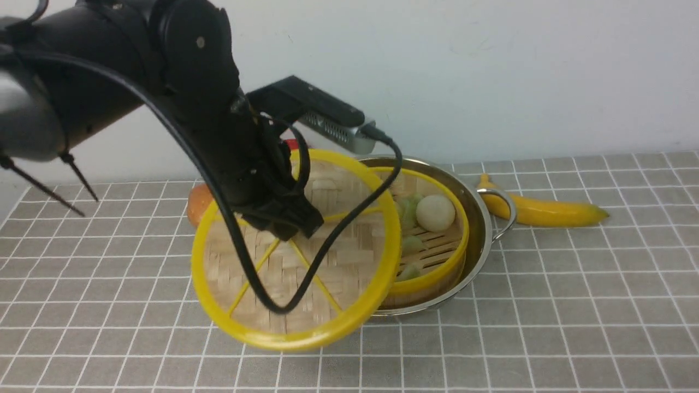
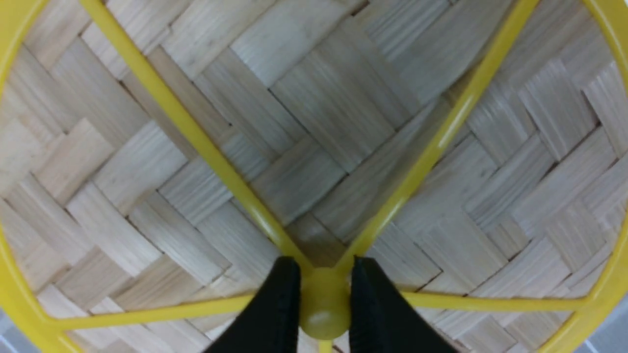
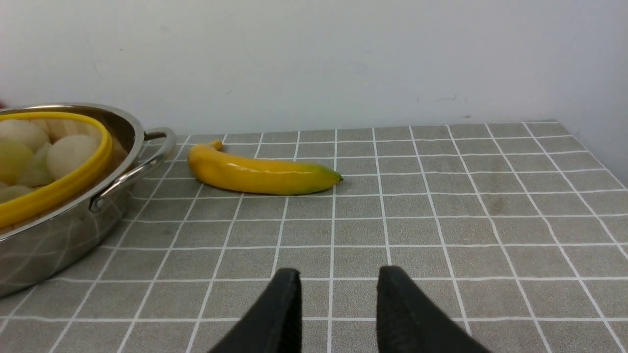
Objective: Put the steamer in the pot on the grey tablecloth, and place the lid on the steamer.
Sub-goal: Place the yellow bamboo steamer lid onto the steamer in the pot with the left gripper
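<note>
The lid (image 1: pixel 349 262) hangs tilted in the air, its near edge low over the grey tablecloth (image 1: pixel 546 305) and its far edge raised. In the front view it overlaps the left side of the pot (image 1: pixel 480 229). The left gripper (image 1: pixel 297 232) is clamped on the lid's yellow centre knob (image 2: pixel 324 309), one black finger pressed against each side of it where the spokes meet.

The steamer (image 1: pixel 431 281) sits inside the pot, its yellow rim standing a little above the steel wall. It holds a pale round bun (image 1: pixel 435 213) and some green pieces (image 1: pixel 407 210). The pot rests on the tablecloth near the back wall.

A banana (image 1: pixel 540 210) lies on the cloth just to the right of the pot's right handle, apart from it. An orange rounded object (image 1: pixel 199 203) shows partly behind the lid's left edge; what it is cannot be told.

The right gripper (image 3: pixel 338 294) hovers low over bare cloth, well to the right of the pot. Its jaws stand parted with nothing between them.
</note>
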`<state>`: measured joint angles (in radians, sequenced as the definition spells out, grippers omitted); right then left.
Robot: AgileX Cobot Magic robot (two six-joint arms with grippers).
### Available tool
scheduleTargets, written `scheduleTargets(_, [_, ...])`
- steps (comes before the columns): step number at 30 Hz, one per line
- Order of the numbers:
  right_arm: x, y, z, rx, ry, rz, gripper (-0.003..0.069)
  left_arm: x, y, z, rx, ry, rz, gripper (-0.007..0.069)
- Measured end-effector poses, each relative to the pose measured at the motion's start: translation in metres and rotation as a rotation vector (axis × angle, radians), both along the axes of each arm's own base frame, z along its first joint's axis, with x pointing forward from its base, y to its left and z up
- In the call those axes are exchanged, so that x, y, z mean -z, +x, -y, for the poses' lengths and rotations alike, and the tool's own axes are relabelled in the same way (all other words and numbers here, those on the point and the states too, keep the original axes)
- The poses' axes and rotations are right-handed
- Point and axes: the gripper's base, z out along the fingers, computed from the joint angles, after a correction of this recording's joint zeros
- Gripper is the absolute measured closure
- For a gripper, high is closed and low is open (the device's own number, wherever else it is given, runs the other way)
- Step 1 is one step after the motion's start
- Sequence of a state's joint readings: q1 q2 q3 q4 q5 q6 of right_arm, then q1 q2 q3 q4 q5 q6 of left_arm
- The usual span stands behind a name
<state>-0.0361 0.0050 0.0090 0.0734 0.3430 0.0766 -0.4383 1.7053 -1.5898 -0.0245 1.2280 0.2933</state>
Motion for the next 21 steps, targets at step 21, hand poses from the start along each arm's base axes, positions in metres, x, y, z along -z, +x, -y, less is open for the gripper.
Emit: scheduleTargets(21, [0.000,0.000,0.000,0.000,0.000,0.000,0.0419,-0.001,0.061,0.009,0.086,-0.073,0.064,0.0508])
